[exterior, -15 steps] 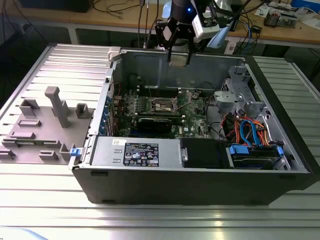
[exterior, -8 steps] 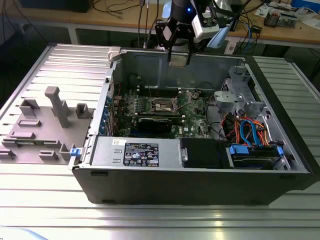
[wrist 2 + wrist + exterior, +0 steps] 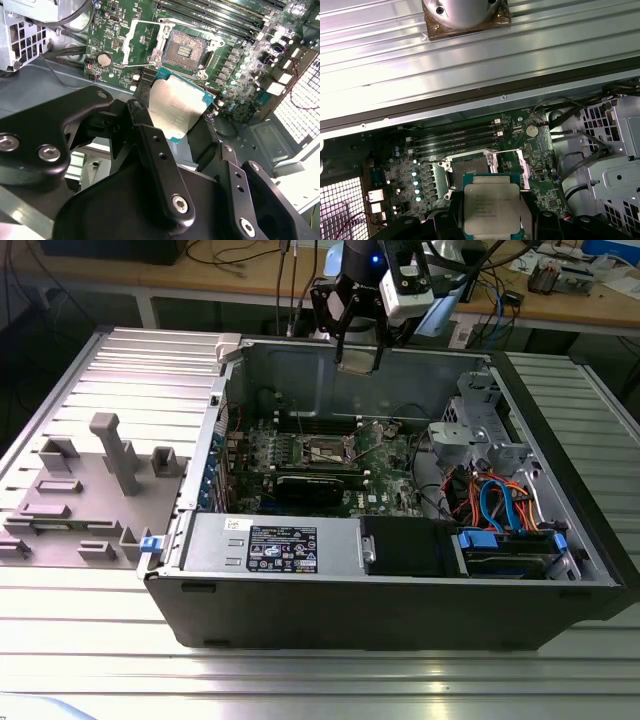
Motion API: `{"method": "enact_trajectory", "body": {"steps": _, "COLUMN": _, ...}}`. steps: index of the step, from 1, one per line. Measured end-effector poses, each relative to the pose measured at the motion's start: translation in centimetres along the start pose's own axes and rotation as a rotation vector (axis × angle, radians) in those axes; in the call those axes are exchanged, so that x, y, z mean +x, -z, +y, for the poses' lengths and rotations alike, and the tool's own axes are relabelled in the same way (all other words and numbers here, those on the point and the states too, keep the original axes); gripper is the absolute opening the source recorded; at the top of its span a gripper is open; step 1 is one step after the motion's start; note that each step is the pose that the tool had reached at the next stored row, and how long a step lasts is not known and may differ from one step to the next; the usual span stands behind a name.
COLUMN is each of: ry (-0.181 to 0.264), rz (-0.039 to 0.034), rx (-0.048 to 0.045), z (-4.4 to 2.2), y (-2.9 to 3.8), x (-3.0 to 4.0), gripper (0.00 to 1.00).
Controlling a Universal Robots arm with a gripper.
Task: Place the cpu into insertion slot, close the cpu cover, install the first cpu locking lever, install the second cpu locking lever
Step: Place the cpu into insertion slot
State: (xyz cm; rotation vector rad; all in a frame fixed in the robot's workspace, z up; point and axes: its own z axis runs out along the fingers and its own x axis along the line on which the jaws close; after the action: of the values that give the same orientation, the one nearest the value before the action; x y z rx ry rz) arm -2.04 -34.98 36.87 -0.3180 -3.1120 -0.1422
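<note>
Ribbed metal tabletop (image 3: 90,640) carries an open computer case (image 3: 400,610) with its green motherboard (image 3: 390,455) face up. Above the case's far wall the gripper (image 3: 359,348) hangs, pinching the cpu (image 3: 360,360) by opposite edges, well clear of the board. In the exterior view the insertion slot (image 3: 325,450) lies between 6 and 7 o'clock from the gripper. It is bare, with the cpu cover (image 3: 142,44) swung open beside it. Chip edges look roughly square to the socket's.

You've got the cpu (image 3: 491,206) pinched in the gripper (image 3: 492,216), nr the bare slot (image 3: 470,165); cover (image 3: 522,167) swung open beside it.
</note>
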Motion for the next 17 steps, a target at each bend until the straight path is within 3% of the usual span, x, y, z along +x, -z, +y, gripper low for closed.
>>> {"method": "enact_trajectory", "body": {"steps": 17, "ry": -0.018, "rz": -0.0016, "rx": -0.0003, "z": 0.0, "y": 0.0, "x": 0.0, "gripper": 0.54}}
